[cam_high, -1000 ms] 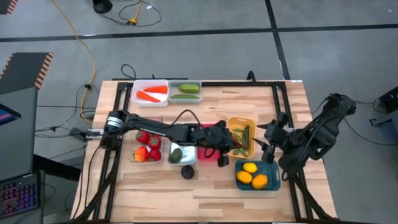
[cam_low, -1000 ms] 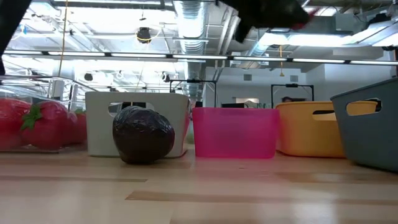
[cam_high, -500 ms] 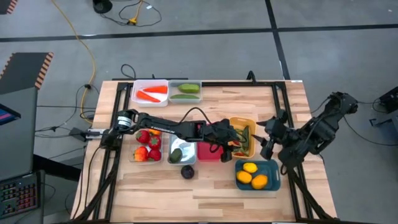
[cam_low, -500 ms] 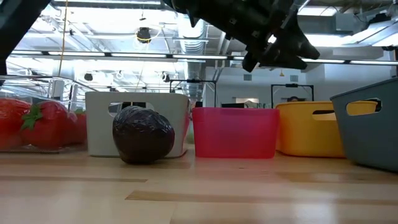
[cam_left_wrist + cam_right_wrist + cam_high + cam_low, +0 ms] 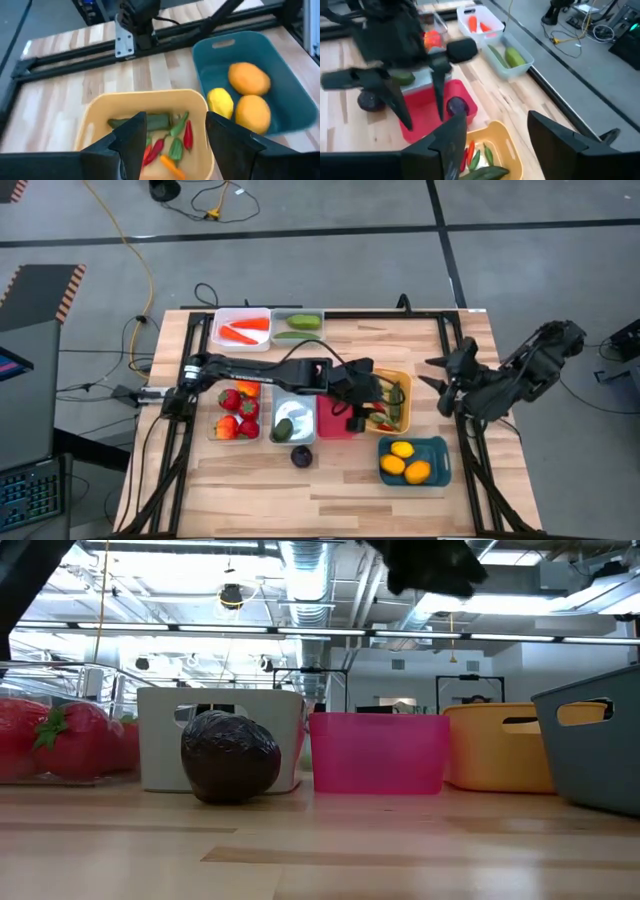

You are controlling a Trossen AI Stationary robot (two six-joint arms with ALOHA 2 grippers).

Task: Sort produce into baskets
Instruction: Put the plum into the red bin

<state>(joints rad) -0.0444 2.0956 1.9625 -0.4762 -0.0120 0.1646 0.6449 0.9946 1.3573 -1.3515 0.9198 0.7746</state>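
left arm: stretched from the bench's left edge across its middle, wrist bent down | left pincer (image 5: 362, 416): fingers parted, nothing between them | right arm: folded off the bench's right edge | right pincer (image 5: 437, 372): fingers spread, empty, aimed inward over that edge

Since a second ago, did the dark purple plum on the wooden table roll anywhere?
No. The dark purple plum still sits in front of the silver-grey plastic bin, same spot.
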